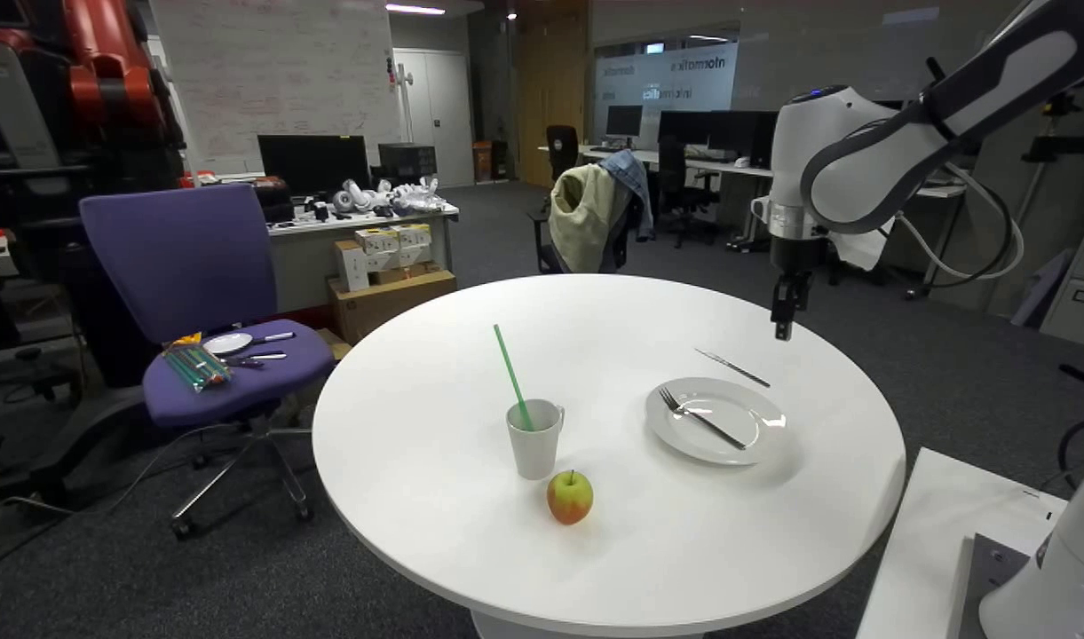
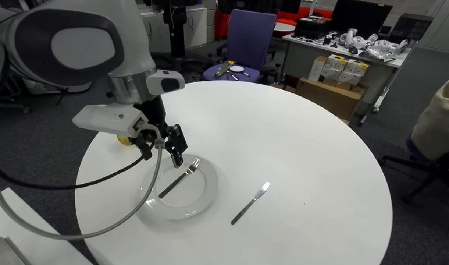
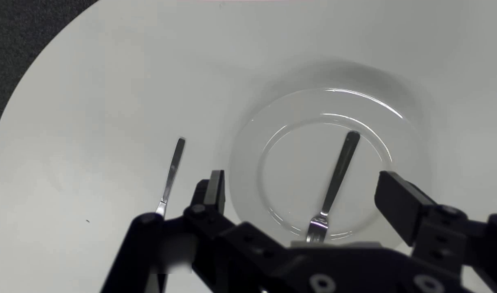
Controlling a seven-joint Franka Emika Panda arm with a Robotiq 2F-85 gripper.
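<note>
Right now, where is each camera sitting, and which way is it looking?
Wrist view: sits by the open gripper, looking down at the plate, fork and knife; only the gripper shows.
In an exterior view: beside the table, on the cup and apple side, looking across to the draped clothes; arm, gripper and base show.
In an exterior view: close to the arm, looking across the table toward the purple chair; arm and gripper show.
Both exterior views share the table, plate, fork, knife and apple.
</note>
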